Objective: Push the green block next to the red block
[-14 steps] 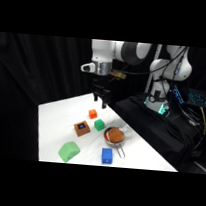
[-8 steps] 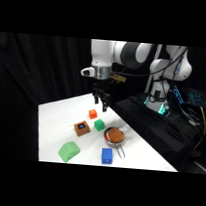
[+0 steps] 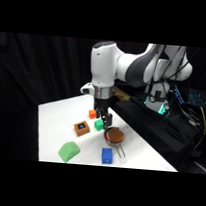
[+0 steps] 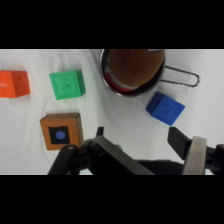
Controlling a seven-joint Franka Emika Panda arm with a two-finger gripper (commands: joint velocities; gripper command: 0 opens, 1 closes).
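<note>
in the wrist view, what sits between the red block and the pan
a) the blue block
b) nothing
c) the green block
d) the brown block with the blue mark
c: the green block lies in the row between the red block and the pan; the blue block and the brown block lie below that row.

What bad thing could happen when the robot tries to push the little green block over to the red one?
The green block sits close to the small pan, so the gripper might bump the pan as it comes down. The brown block with the blue dot is also near and could get knocked. And a hard or crooked push might slide the red block away, or send the green one past it.
</note>
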